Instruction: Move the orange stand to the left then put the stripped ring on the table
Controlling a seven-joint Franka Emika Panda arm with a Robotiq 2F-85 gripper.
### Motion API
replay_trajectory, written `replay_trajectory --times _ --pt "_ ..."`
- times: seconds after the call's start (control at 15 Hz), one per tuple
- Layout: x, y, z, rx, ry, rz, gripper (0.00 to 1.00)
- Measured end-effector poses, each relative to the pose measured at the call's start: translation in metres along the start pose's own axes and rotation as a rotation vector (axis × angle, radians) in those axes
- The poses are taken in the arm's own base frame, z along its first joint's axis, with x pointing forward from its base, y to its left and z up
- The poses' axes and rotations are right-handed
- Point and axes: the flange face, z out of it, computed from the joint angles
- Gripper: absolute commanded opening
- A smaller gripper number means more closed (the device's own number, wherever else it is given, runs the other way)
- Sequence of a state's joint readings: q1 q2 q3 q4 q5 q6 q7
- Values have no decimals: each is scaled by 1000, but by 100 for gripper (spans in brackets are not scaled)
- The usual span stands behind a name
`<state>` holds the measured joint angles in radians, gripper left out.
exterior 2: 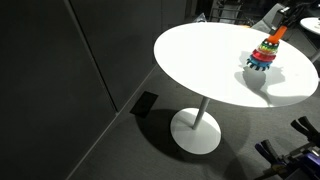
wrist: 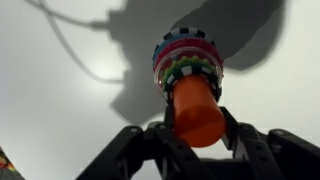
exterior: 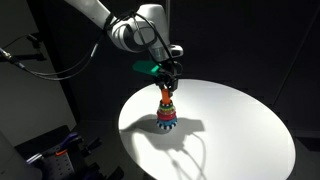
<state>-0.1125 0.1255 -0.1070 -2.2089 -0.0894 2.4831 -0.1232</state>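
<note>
The orange stand (wrist: 195, 108) is a cone-shaped post with a stack of coloured rings (wrist: 186, 58) at its base, among them a striped ring. It stands on the round white table (exterior: 240, 120) and shows in both exterior views (exterior: 166, 110) (exterior 2: 266, 52). My gripper (wrist: 197, 128) is at the top of the orange post, with a finger on each side, shut on it. It also shows in an exterior view (exterior: 167, 88), straight above the ring stack. In the exterior view from across the room only the arm's end reaches the post tip (exterior 2: 281, 30).
The table has one white pedestal foot (exterior 2: 196, 130) on a grey floor. Dark walls surround it. Equipment and cables stand at the left (exterior: 45, 150). The table edge lies close to the stand in an exterior view (exterior 2: 300, 95).
</note>
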Motion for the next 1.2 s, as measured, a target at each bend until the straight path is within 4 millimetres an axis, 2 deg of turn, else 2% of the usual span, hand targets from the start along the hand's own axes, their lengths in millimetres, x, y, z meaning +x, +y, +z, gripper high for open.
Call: replay_trajectory --times 0.6,1.2 --pt "-36 -8 -19 16 -33 -34 20" --pt "-55 -14 0 14 -22 -47 20"
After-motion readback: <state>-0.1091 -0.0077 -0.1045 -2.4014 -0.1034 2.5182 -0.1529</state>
